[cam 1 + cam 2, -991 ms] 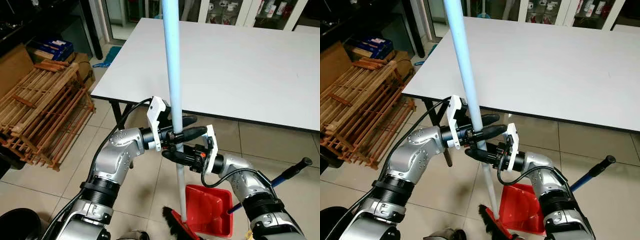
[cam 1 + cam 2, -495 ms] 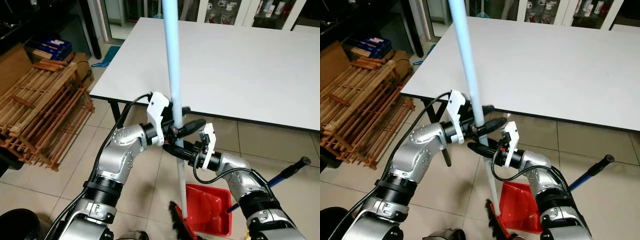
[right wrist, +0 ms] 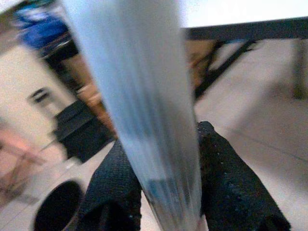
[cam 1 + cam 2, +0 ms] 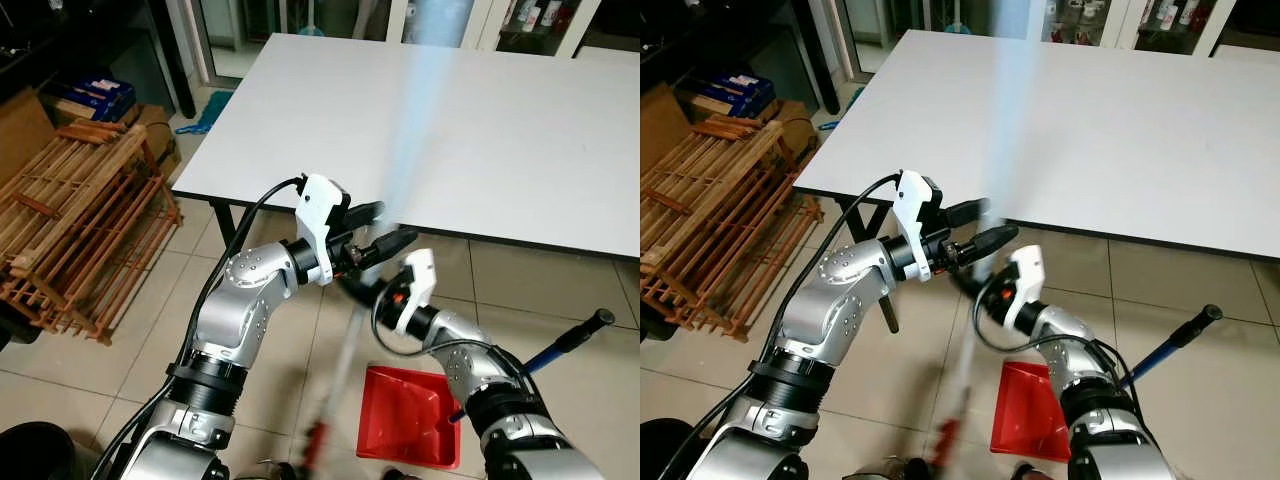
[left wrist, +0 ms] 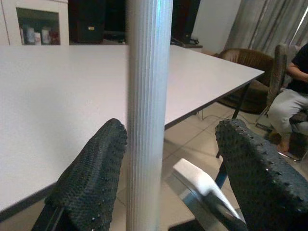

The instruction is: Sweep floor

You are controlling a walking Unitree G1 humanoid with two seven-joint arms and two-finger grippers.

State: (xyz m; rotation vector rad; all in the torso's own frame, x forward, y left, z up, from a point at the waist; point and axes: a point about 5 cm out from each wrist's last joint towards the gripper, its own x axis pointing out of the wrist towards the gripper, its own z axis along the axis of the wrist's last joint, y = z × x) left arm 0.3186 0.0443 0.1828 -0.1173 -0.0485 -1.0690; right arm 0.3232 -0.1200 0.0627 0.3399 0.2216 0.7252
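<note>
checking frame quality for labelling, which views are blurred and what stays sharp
Both eye views: the broom pole is a pale motion smear, while the table and dustpan stay sharp. Left wrist view: crisp pole between the left gripper fingers. Right wrist view: pole and background blurred, the right gripper closed on the pole.

Pale blue, ribbed broom pole (image 5: 148,120) against white table (image 4: 480,120). Red dustpan (image 4: 412,428) on beige tiles below that table. Brown wooden rack (image 4: 75,220) left of it.
</note>
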